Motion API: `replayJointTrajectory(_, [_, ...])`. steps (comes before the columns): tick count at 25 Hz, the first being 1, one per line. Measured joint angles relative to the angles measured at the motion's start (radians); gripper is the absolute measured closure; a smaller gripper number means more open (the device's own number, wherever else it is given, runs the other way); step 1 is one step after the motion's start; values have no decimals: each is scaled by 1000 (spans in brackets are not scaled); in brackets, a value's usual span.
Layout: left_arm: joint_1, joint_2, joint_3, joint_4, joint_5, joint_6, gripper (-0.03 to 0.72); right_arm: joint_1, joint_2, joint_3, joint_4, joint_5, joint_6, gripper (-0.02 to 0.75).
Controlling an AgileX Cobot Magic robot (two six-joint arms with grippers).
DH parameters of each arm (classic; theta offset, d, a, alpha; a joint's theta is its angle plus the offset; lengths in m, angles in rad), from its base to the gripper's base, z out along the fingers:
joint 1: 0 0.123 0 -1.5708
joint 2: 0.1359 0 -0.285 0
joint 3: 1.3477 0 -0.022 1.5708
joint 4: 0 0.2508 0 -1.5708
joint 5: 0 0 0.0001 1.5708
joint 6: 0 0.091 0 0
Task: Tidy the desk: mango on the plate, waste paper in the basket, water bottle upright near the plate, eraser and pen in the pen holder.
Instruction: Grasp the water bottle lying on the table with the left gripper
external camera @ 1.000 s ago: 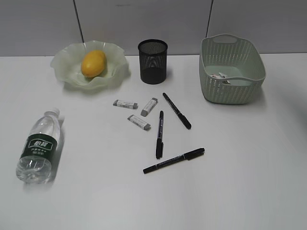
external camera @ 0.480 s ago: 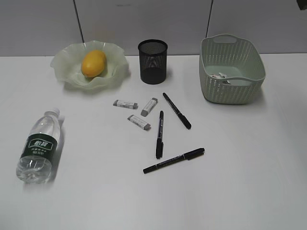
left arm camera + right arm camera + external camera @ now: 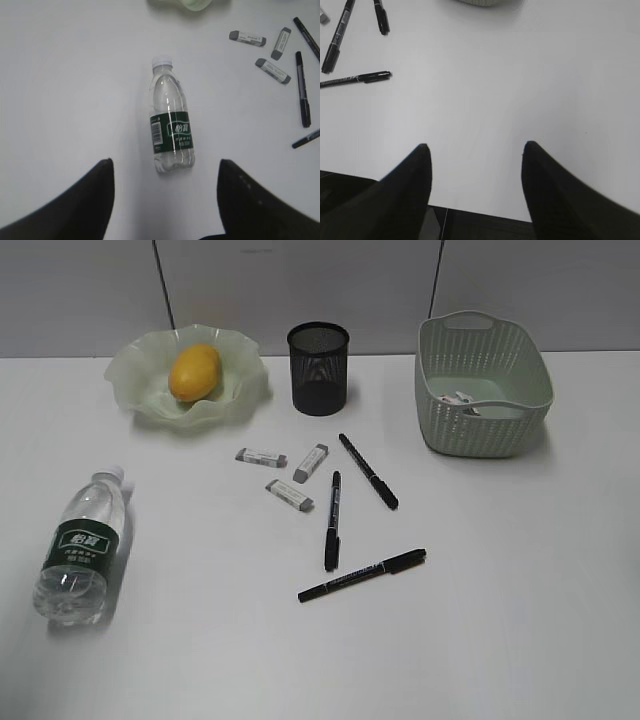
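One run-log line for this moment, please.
mango on plate | paper in basket | bottle lying | pens, erasers loose | both pincers open, empty

left gripper (image 3: 165,200) spread wide, empty, hanging above the surface. right gripper (image 3: 475,190) likewise parted and empty, held clear. both out of the exterior view.

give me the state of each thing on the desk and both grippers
mango: on the plate
water bottle: lying down, capped
pen holder: upright
basket: upright, waste paper inside
three erasers: loose on desk
three pens: capped, loose on desk
left gripper: open, empty
right gripper: open, empty
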Motion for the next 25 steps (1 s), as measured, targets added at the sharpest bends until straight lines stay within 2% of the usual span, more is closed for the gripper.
replayJointTrajectory(4, [0, 178, -92, -25, -2, -25, 197, 0, -163, 120, 6, -4, 0, 277])
replayJointTrajectory(8, [-3, 323, -113, -29, -5, -49, 198, 0, -305, 223, 24, -9, 0, 277])
replayJointTrajectory(11, [-51, 401, -114, 2, -24, -103, 226, 0, -405, 299, 36, -14, 0, 277])
replayJointTrajectory(14, [-143, 463, -115, 54, -66, -161, 254, 0, -484, 379, 36, -27, 0, 277])
replayJointTrajectory(17, [-205, 520, -115, 84, -116, -215, 257, 0, -562, 461, 36, -44, 0, 277])
replayJointTrajectory(22, [-217, 616, -115, 126, -166, -276, 254, 0, -689, 561, 58, -50, -1, 277])
replayJointTrajectory(25, [-217, 664, -115, 142, -202, -287, 226, 0, -761, 599, 59, -53, -1, 277])
